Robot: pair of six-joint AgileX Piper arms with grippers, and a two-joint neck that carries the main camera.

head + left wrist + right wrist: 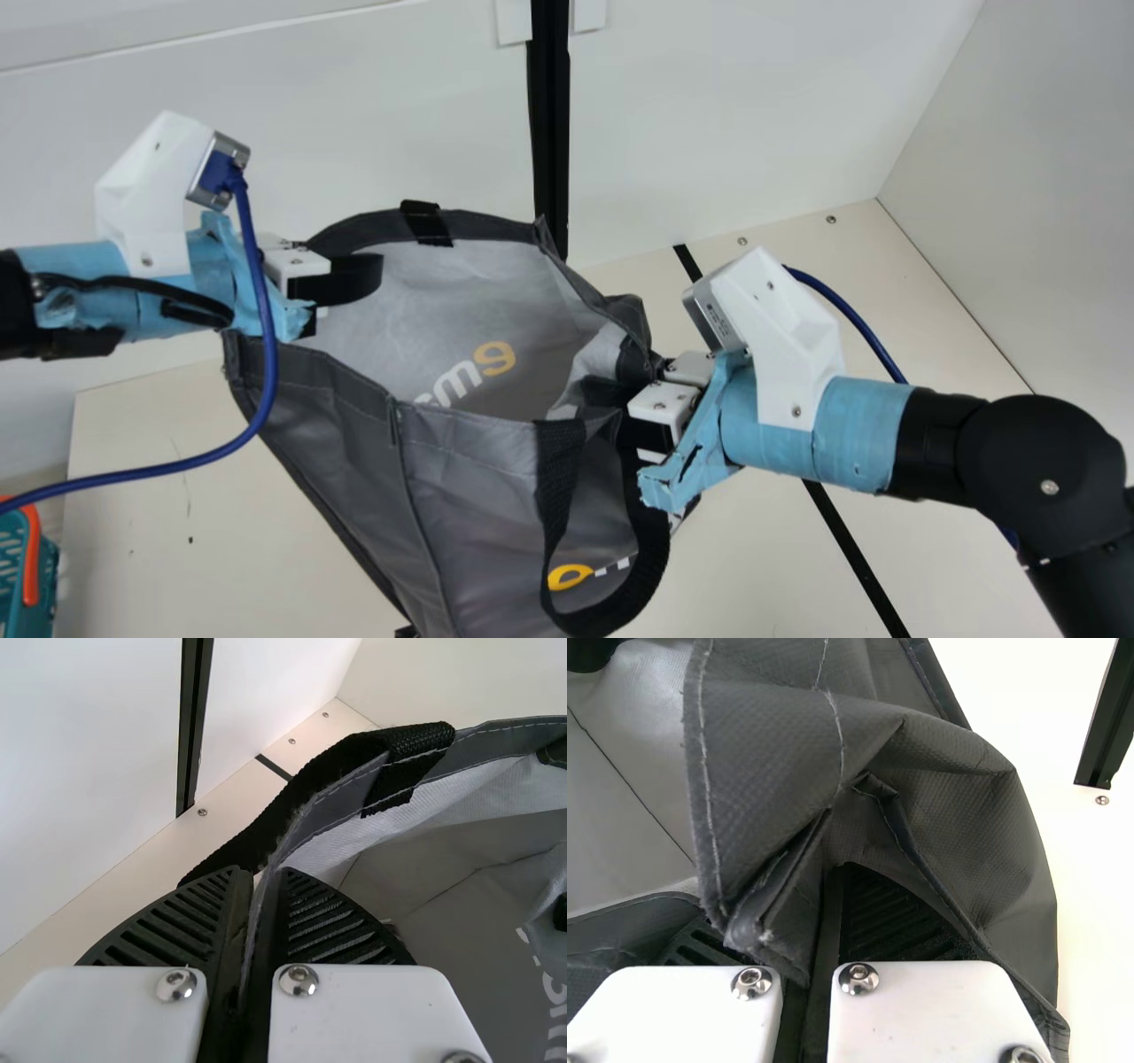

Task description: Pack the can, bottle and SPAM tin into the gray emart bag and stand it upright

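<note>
At left near, on the tabletop, a teal basket with an orange handle. Right of it, the left pincer is pinching the left part of the rim of the gray emart bag; in the left wrist view the rim runs between its ribbed fingers. The left arm's blue cable loops across the bag's left side in the main view.

Bag lies between both pincers, mouth open upward, its lower part running past the view's near edge. Outside dark gray, seams pale; lining lighter, creased at right, with orange and white lettering. A black handle hangs in a loop on the near side.

Right pincer is closed on folded rim fabric at the bag's right. White walls stand behind; a black strip crosses the tabletop at right.
</note>
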